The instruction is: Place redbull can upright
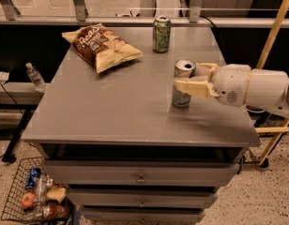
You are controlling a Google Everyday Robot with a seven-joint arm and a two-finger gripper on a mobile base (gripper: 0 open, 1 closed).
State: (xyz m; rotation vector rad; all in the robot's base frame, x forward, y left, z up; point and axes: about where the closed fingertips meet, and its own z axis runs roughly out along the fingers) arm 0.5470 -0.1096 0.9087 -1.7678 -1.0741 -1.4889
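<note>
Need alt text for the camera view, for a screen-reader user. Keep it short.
A white robot arm reaches in from the right, its gripper closed around the redbull can, which stands upright on a grey table with drawers. A green can and a chip bag sit toward the table's far edge, apart from the gripper.
</note>
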